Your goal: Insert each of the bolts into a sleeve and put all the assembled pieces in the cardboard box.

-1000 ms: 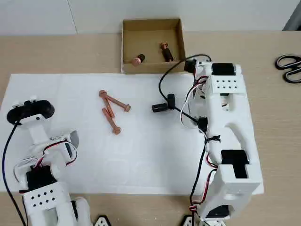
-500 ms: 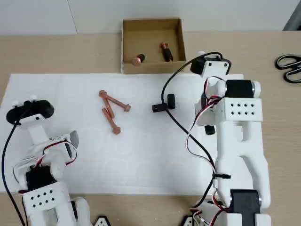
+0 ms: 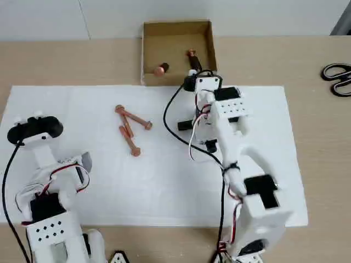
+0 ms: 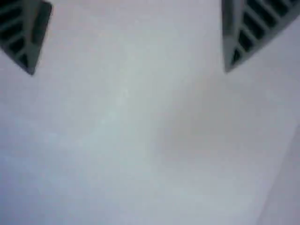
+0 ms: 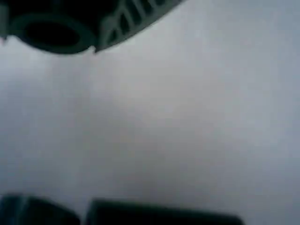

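Three slender copper-coloured bolts lay on white sheet, two sleeved bolts in brown cardboard box, one black cylindrical sleeve beside right gripper, its state undeterminable, left gripper spread wide.

Black scissors lie on the wooden table, off the white sheet.

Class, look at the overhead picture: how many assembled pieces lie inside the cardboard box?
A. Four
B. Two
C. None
B: the cardboard box holds one assembled piece near its front left and another by its right wall.
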Motion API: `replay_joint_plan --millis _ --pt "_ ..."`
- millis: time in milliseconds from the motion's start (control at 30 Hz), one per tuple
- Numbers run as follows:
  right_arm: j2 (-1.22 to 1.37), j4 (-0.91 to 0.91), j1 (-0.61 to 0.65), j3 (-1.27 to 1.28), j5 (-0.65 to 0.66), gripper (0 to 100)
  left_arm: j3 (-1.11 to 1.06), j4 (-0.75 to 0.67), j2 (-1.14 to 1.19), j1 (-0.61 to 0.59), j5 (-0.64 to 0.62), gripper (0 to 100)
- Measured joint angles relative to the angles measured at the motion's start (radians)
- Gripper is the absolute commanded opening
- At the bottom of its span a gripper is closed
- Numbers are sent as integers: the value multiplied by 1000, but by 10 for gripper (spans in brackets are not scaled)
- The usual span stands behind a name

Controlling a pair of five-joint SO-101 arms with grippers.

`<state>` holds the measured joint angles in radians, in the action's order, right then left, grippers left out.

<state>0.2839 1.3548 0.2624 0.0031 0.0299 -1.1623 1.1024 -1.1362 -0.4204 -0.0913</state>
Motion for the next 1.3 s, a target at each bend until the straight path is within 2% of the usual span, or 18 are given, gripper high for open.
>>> replay_joint_plan --millis 67,267,700,1167,1300 --pt "46 0 2 -21 0 9 0 0 0 0 0 243" --pt "98 0 2 -49 0 142 0 0 0 0 0 243" --pt "104 120 2 -133 0 143 0 0 0 0 0 243" --pt "207 118 -2 -150 -21 132 0 0 0 0 0 243" --pt "209 118 -5 -157 -21 0 0 0 0 0 0 243"
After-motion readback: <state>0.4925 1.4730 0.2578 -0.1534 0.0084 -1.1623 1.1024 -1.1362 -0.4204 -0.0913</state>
